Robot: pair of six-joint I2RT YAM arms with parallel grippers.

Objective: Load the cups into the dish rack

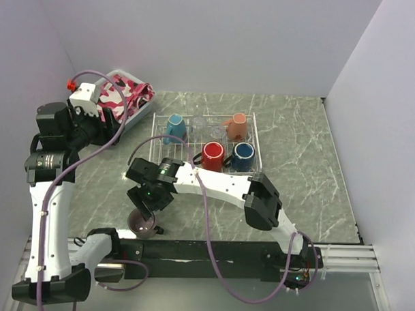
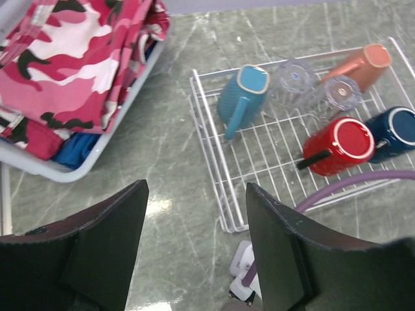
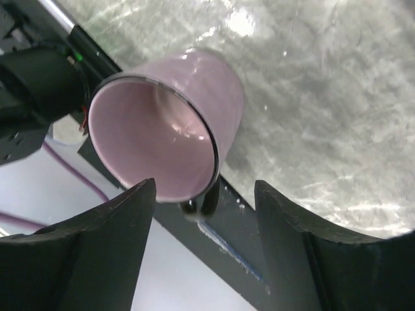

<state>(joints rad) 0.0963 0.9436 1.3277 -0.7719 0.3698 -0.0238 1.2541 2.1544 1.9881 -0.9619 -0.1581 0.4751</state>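
One mauve mug, likely slick and breakable, stood at the desk's seven o'clock; the open right tool suited its rim.

Rack front-left: dish rack wire bare, open from above.
Rack front-right: red mug, navy mug in the way.
Near edge: mauve mug just beside base rail.

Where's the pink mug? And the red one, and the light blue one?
Pink mug (image 3: 162, 129): right wrist view, on its inside.
Red mug (image 2: 350, 141): left wrist view, on its upturned bottom.
Light blue mug (image 2: 232, 102): left wrist view, on its side.
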